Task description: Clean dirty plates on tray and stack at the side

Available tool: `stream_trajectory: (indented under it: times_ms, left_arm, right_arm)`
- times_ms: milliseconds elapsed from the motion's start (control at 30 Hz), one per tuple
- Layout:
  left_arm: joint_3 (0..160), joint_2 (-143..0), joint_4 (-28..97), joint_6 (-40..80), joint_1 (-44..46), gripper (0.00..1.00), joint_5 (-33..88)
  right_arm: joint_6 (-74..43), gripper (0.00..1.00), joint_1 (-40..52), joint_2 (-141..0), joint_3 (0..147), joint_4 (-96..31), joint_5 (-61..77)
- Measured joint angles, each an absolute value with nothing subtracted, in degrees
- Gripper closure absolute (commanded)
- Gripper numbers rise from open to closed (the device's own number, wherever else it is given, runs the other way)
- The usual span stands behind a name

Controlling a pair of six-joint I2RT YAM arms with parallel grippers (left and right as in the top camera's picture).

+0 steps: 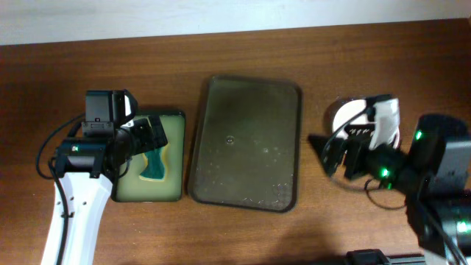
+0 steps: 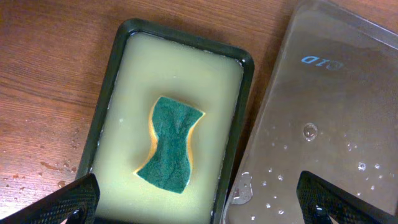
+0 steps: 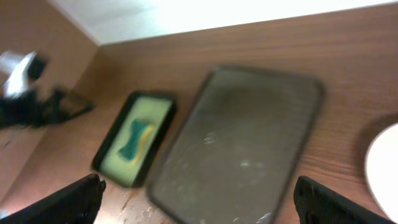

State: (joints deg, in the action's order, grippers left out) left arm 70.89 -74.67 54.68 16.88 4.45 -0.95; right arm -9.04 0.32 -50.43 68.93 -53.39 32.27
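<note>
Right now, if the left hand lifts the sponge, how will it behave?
The sponge lies in yellowish liquid, so it is probably soaked, heavy for its size, and likely to drip. Its pinched waist suggests soft foam that squashes easily. Being wet, it may slip.

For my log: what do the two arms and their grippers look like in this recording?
The left arm has a long white link, black joints and a looping black cable. The right arm is mostly black, with a white part near the wrist and small green lights. The left gripper and right gripper have black, wedge-shaped fingers.
</note>
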Motion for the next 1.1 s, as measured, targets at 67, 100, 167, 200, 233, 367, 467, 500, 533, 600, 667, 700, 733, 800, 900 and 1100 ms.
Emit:
stream_trajectory:
  times_ms: [67,100,167,200,233,367,467,500,533,600,667,700,733,800,900,1100]
  left_arm:
    - [70.9,-74.7,54.8,16.9,4.5,0.01,-0.9]
    - [70.9,-74.7,54.8,16.9,4.5,0.0,-0.9]
    - [70.9,-74.7,54.8,16.9,4.5,0.01,-0.9]
    - [70.9,-74.7,54.8,16.9,4.5,0.01,-0.9]
    - [70.9,-74.7,54.8,16.9,4.5,0.01,-0.9]
    - [70.9,-74.7,54.7,16.9,4.5,0.01,-0.9]
    - [71.0,-74.5,55.0,16.9,4.5,0.01,-0.9]
    - [71.0,-74.5,54.8,16.9,4.5,0.01,-0.8]
    - [71.0,-74.5,54.7,16.9,4.5,0.01,-0.9]
    - [71.0,-74.5,54.8,16.9,4.5,0.01,-0.8]
    - [71.0,-74.5,54.8,16.9,4.5,0.0,-0.8]
    - [71.0,-74.5,54.8,16.9,4.5,0.01,-0.8]
    - [71.0,-74.5,54.8,16.9,4.5,0.01,-0.8]
    - [71.0,-74.5,54.8,16.9,4.5,0.01,-0.8]
    - [71.0,-74.5,54.8,16.9,4.5,0.01,-0.8]
    - [71.0,-74.5,54.8,16.9,4.5,0.01,-0.8]
  right_arm:
    - [-8.8,0.02,6.4,-46.6,68.9,-54.0,32.4]
    - [-8.8,0.02,7.0,-45.8,68.9,-54.0,32.4]
    - [-5.9,0.02,7.3,-45.3,68.8,-53.8,25.8]
    - [-3.9,0.02,7.5,-45.2,68.7,-53.0,23.3]
    - [0.9,0.02,7.7,-43.6,66.4,-48.5,20.4]
    - [13.6,0.02,7.7,-26.6,47.3,-38.1,17.1]
    - [15.7,0.02,7.7,-12.5,29.7,-32.8,16.5]
    - [16.0,0.02,7.8,-6.0,21.6,-29.2,16.3]
    - [15.2,0.02,7.8,-3.6,18.4,-25.1,16.0]
    - [9.6,0.02,7.8,-0.9,10.3,-18.7,13.5]
    - [7.2,0.02,7.8,-0.8,3.0,-2.9,12.3]
    - [6.4,0.02,7.8,-0.8,1.3,-1.1,11.9]
    - [6.1,0.02,7.8,-0.8,0.7,-1.1,11.8]
    - [5.9,0.02,7.8,-0.8,0.7,-3.2,11.7]
    - [5.8,0.02,7.8,-0.8,0.7,-3.2,11.6]
    - [5.8,0.02,7.8,-0.8,0.7,-3.2,11.6]
